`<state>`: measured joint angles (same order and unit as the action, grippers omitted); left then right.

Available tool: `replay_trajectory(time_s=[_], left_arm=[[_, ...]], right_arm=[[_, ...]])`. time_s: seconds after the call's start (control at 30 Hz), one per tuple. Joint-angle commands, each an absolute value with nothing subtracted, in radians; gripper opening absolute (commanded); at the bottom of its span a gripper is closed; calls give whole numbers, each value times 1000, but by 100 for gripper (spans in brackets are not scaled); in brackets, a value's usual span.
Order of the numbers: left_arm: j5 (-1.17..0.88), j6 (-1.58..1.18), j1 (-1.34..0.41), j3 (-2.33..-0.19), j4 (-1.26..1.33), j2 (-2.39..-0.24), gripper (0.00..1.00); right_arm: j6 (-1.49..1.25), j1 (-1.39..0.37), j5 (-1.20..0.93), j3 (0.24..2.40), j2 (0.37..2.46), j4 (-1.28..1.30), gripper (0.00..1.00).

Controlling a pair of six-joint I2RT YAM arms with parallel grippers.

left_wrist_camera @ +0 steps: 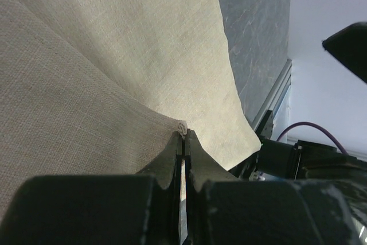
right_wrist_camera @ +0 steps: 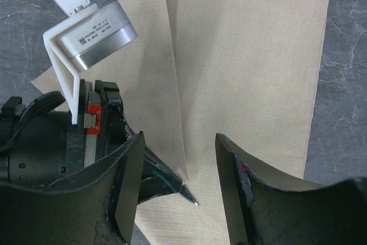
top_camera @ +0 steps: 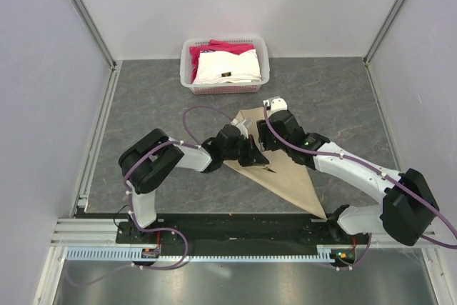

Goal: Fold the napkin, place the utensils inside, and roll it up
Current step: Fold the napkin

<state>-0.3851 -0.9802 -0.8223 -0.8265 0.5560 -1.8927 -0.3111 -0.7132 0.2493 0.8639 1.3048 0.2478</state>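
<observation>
Napkin (top_camera: 289, 176) lies mid-surface (top_camera: 157, 105), partly folded. Its long axis runs from the far middle down toward the near right corner.

My left tool (left_wrist_camera: 183, 137) is pinched closed on a raised fold at the cloth's left edge, with a small curl of fabric showing at the tips. So the left arm is the one on the cloth.

My right tool (right_wrist_camera: 179, 142) hangs spread wide just beside it, fingers either side of the crease and touching nothing. The crease runs straight away from it.

The next move, as I judge it, turns on letting go of the pinched fold where it lies.

Knife: not made out for sure. There is a dark pointed sliver at the left tool's tip, and I cannot tell what it is.

Basket (top_camera: 187, 69) at the far edge, well apart, holds a white cloth (top_camera: 227, 68) and a pink-red cloth (top_camera: 232, 48).
</observation>
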Motion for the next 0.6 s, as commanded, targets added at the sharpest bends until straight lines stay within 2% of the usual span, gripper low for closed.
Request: replay_trajectory(time_s=[0.0, 0.57], left_arm=[[-377, -997, -848, -810, 583, -1870, 2], [-345, -963, -865, -759, 543, -1815, 2]], right_arm=[[-328, -710, 258, 857, 1307, 235, 61], [-331, -710, 245, 859, 1339, 233, 61]])
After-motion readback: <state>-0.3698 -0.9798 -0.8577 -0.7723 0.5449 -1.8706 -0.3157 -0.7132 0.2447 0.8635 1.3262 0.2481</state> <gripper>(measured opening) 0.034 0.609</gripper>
